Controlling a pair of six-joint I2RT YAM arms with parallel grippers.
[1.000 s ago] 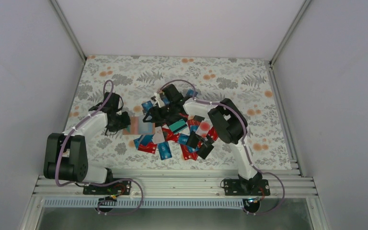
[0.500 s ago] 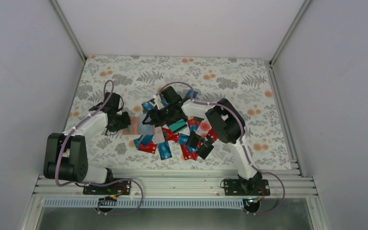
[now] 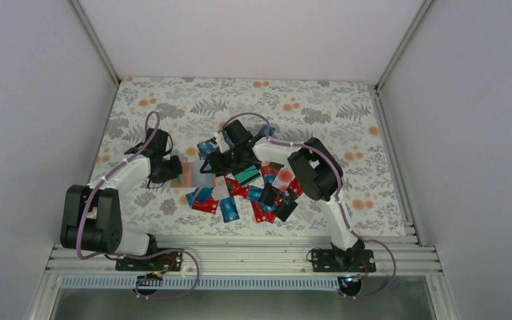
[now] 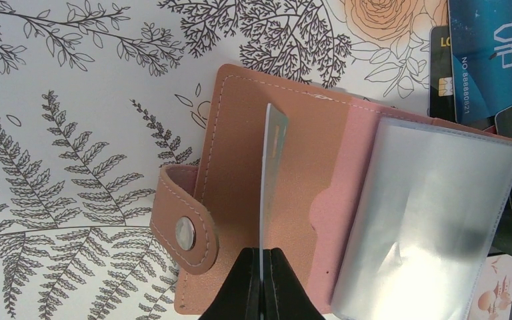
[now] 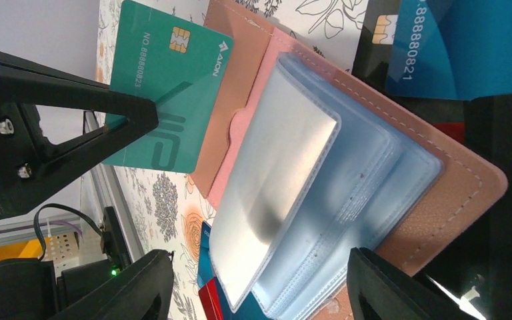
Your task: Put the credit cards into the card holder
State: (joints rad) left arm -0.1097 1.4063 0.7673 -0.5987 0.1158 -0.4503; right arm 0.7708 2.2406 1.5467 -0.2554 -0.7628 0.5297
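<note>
Tan leather card holder [image 4: 287,167] lies open on the desk [image 3: 240,100], left of the loose heap of credit cards [image 3: 253,193]. Its snap tab [image 4: 185,230] is folded out and its clear plastic sleeves [image 4: 427,213] are fanned towards the heap.

Left hand [image 4: 265,267]: pressed together, pinching a teal card [image 5: 167,87] by one edge. The card stands on edge above the holder's leather face.

Right hand [image 5: 260,267]: spread wide, one finger on either side of the sleeve stack. Contact with the holder cannot be confirmed.

Step in hand, as judged: seat the teal card in a pocket. Recommended:
- Tilt the card from upright towards flat.
- Square its leading edge with the notched slot beside the sleeves, then slide it in along the leather.
- Steady the holder with the right hand so it does not skid.

Edges and room:
- Bare patterned desk lies beyond the tab side, so the left arm has free withdrawal there.
- The sleeve side is crowded. A blue VIP card [image 4: 490,53] and dark cards sit just beside the holder's corner.
- The right hand is close, so the card's travel should stay short and low.
</note>
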